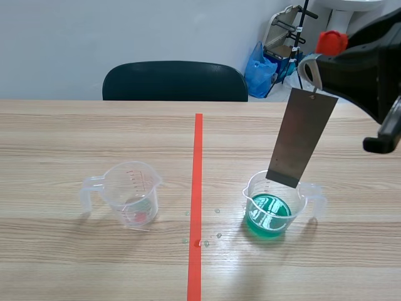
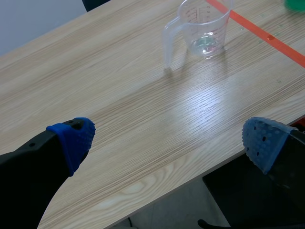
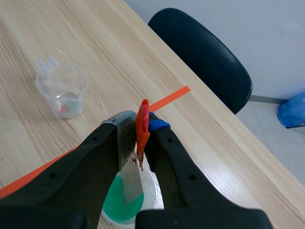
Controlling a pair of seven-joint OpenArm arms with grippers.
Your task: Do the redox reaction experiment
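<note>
Scene view: the right arm stands raised, its right pincer (image 1: 324, 61) clamped on a red clip (image 1: 331, 42); from it a grey metal strip (image 1: 301, 138) hangs tilted, lower end at the rim of the measuring cup of green liquid (image 1: 250, 193) on the tabletop (image 1: 94, 132). Left wrist view: the left pincer (image 2: 167, 143) gapes wide, holding nothing, over the tabletop's near edge; a clear measuring cup (image 2: 204, 24) stands well ahead. Right wrist view: the right pincer squeezes clip and strip; the strip's tip hangs over the green liquid.
</note>
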